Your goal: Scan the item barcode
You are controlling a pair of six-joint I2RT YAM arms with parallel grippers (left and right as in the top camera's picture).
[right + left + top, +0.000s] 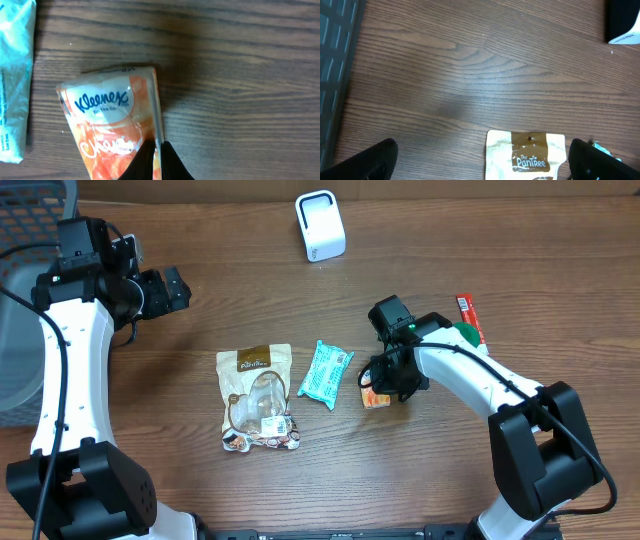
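right gripper [159, 148] pinched together on edge of orange kleenex pack [107, 125], teal packet [325, 373] just left, left gripper [172, 288] fingers spread apart, far left

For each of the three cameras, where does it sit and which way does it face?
Overhead: above the table, facing straight down; both arms, left gripper and right gripper show.
Left wrist: on the left arm, facing down at the Pantree bag; its open fingers show.
Right wrist: on the right arm, facing down at the Kleenex pack, its fingertips pinching it.
Shared: overhead also shows both items.
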